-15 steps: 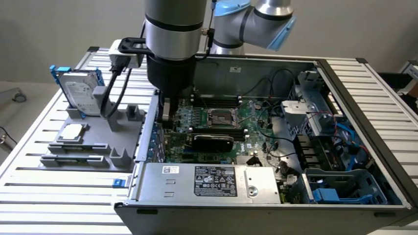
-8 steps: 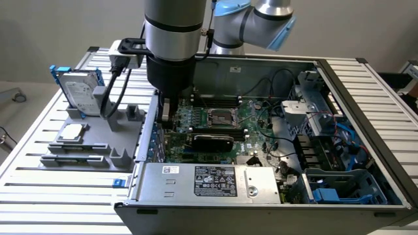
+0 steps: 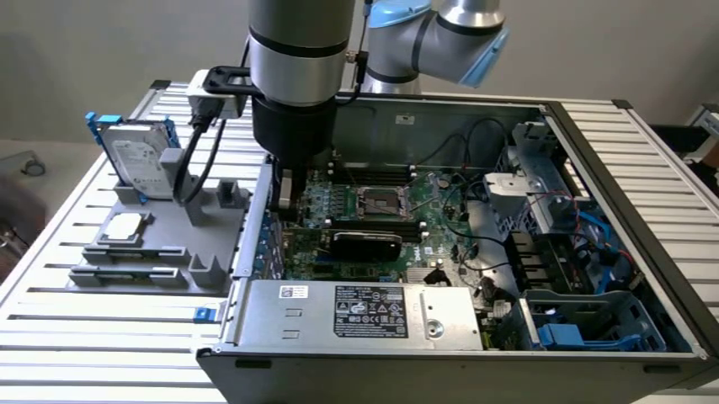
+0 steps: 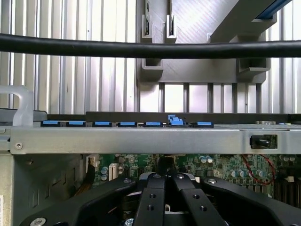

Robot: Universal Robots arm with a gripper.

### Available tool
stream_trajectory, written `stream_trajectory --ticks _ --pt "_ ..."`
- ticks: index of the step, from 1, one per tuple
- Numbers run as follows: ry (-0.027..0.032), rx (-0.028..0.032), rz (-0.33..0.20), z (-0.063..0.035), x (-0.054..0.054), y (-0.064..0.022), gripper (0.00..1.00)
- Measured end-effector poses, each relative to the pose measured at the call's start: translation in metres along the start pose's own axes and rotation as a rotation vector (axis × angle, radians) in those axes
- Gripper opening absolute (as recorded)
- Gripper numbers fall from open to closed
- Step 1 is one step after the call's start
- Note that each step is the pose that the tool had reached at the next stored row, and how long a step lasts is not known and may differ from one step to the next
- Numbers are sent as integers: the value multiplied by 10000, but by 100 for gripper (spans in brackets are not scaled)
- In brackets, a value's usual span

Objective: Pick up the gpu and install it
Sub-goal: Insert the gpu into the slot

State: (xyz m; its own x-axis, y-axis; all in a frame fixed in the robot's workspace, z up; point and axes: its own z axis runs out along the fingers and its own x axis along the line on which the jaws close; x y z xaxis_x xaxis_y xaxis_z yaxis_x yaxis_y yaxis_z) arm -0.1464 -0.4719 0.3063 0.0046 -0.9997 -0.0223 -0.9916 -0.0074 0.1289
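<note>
The gpu (image 3: 365, 243) shows as a long black card lying low across the green motherboard (image 3: 433, 198), in the middle of the open computer case (image 3: 629, 210). My gripper (image 3: 289, 215) reaches down inside the case at its wall on the exterior view's left, just beside the card's end. In the wrist view the gripper (image 4: 164, 178) is shut, its two black fingers (image 4: 151, 197) pressed together with nothing between them. Whether the fingertips touch the card I cannot tell.
A grey parts holder (image 3: 146, 244) outside the case on the exterior view's left carries a silver hard drive in a blue frame (image 3: 141, 160) and a small square chip (image 3: 126, 225). The silver power supply (image 3: 359, 316) fills the case's near side. Blue slot clips (image 4: 175, 120) line the case wall; a black cable (image 4: 141, 49) crosses the wrist view.
</note>
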Motion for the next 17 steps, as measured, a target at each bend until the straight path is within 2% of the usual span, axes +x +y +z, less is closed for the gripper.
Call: stream_trajectory --ticks 3,10,17 --pt "-40 1 -6 1 0 -1 11" --pt "-82 1 -8 5 0 0 11" --pt "-155 2 -8 10 -3 -1 11"
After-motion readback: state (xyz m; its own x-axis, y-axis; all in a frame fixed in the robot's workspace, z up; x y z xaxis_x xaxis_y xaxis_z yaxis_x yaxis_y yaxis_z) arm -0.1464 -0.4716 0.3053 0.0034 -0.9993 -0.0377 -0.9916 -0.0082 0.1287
